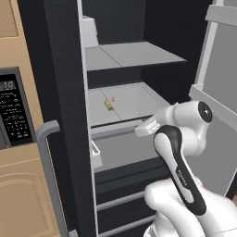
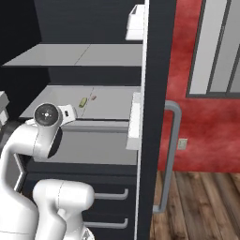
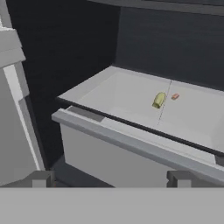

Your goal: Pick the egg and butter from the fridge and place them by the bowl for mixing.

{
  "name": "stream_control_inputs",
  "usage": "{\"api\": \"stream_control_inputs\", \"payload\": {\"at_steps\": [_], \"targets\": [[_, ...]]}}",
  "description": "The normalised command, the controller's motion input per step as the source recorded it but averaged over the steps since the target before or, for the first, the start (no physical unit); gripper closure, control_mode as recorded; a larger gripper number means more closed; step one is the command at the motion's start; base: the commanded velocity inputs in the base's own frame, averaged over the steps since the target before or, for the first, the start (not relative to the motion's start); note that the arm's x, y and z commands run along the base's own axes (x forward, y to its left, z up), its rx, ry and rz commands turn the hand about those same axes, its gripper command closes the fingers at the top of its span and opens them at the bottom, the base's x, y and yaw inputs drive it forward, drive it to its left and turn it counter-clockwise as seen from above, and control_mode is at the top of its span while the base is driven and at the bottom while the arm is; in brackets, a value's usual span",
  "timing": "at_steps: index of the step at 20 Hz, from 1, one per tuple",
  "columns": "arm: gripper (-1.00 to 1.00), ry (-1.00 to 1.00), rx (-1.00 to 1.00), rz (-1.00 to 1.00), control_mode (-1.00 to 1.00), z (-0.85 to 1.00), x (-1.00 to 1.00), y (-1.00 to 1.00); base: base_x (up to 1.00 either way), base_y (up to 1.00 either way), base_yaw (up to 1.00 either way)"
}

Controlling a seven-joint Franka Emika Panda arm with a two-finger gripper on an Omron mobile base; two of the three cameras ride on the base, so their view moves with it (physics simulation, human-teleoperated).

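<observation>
- Left base view: the pincer (image 1: 147, 126) hung at the shelf's (image 1: 139, 99) front edge in the open fridge (image 1: 65, 92), the butter (image 1: 108, 105) beyond it.
- Right base view: the butter (image 2: 83, 102) lay ahead, a pink bit (image 2: 93, 98) just beside.
- Hand view: jaws wide and empty; the reach step was in hand, and the next move likely called for advancing over the butter (image 3: 159, 100).
</observation>
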Motion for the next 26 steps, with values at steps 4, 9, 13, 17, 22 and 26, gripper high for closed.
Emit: {"api": "stream_control_inputs", "payload": {"at_steps": [4,9,13,17,22,26], "targets": [[-1.0,0.02,0.08,-0.15,-1.0,0.23,0.23,-0.02,0.0,0.0,0.0],[-1.0,0.01,0.04,-0.19,-1.0,0.31,0.3,0.0,0.0,0.0,0.0],[-1.0,0.09,0.0,-0.14,-1.0,0.36,0.28,0.0,0.0,0.0,0.0],[-1.0,0.13,0.0,-0.08,-1.0,0.21,0.21,-0.01,0.0,0.0,0.0],[-1.0,0.03,0.0,0.0,-1.0,0.0,0.04,0.0,0.0,0.0,0.0],[-1.0,0.0,0.0,0.0,-1.0,-0.01,0.25,0.0,0.0,0.0,0.0]]}}
